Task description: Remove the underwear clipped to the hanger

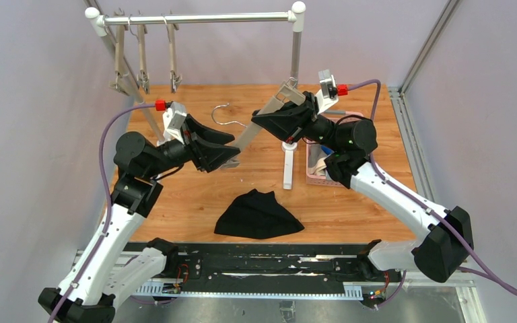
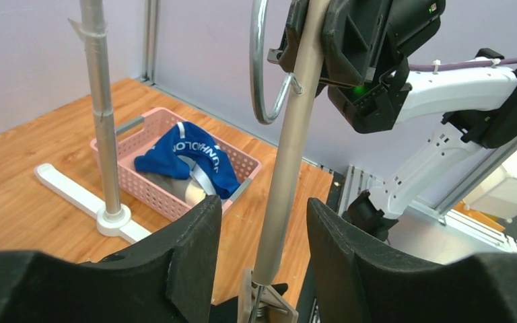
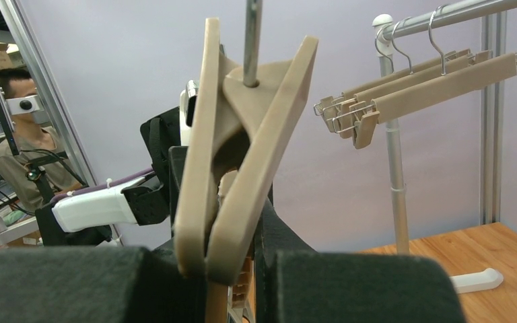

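The underwear [image 1: 259, 215] lies in two places, none of it on the hanger [image 1: 252, 131]. The black briefs [image 1: 256, 212] are a crumpled heap on the wooden table [image 1: 175, 202], at 6 o'clock in the top view, just beyond the arm bases and touching neither arm.

Past them, near the table's middle, the two arms meet on the beige hanger, which slants from 8 o'clock up to 2 o'clock. The left gripper [image 2: 262, 208] is at its lower end. The jaws stand moderately wide, and the bar runs up between the fingers [image 2: 188, 256] with a gap on each side. The metal clip [image 2: 262, 303] at the bar's end sits between them, apparently untouched. The right gripper [image 3: 222, 259] is clamped narrow on the hanger's upper part, beside the wire hook [image 1: 223, 111]. In its own camera the two beige jaws of the hanger's clip stand in front of the dark fingers.

Further out, at 3 o'clock and partly hidden behind the right arm, a pink basket [image 2: 141, 188] stands on the table. The blue briefs [image 2: 187, 156], white lettering showing, lie on top inside it. Under them the grey briefs [image 2: 168, 183] show only as a strip of grey cloth and a bit of beige band.

Just beside the basket at its 9 o'clock is the rack's white foot [image 1: 287, 171]. At 12 o'clock, farthest away, the rail [image 1: 198, 18] carries three bare hangers [image 1: 141, 64] bunched at its 11 o'clock end.
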